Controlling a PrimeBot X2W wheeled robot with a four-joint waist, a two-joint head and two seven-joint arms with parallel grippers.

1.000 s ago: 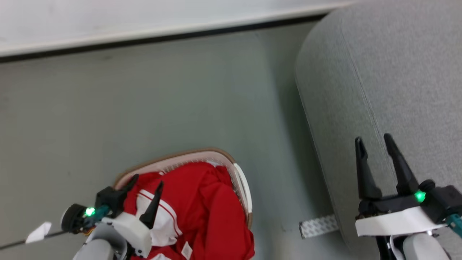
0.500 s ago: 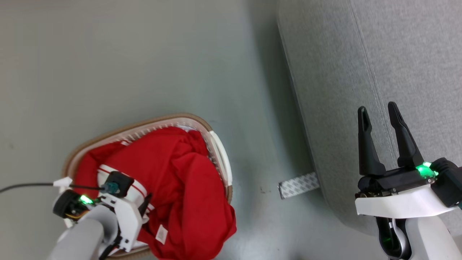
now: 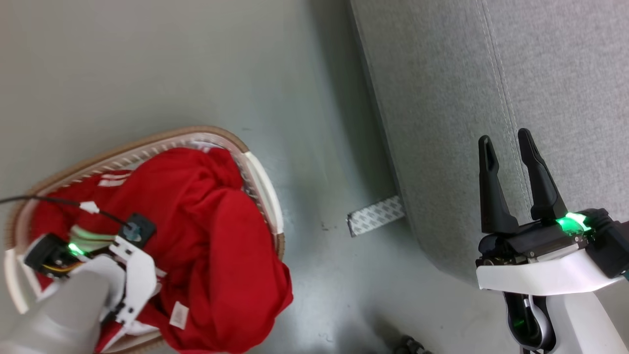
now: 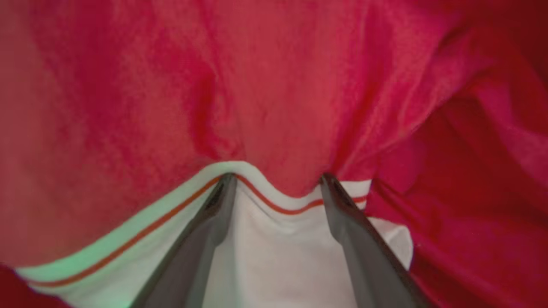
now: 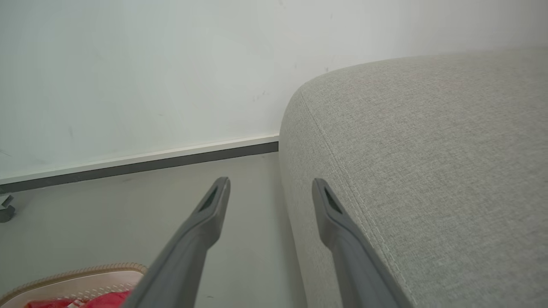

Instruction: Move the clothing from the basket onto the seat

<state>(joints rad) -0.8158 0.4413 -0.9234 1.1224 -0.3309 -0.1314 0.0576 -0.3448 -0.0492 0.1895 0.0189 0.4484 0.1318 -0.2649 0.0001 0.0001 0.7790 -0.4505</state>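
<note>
Clothing (image 3: 211, 236) spilling over basket (image 3: 196, 132) rim, bare floor (image 3: 314, 147) beside seat (image 3: 442, 98)

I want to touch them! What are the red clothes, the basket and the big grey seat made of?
The clothing looks like soft, thin fabric: it crumples and folds. The basket seems smooth pale pink plastic with slotted sides. The seat looks like matte woven cloth with stitched seams.

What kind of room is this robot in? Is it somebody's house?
Probably a living room, or a test room set up like one. There is a big grey fabric seat, a laundry basket full of red clothing on a smooth floor, and a plain white wall behind.
</note>
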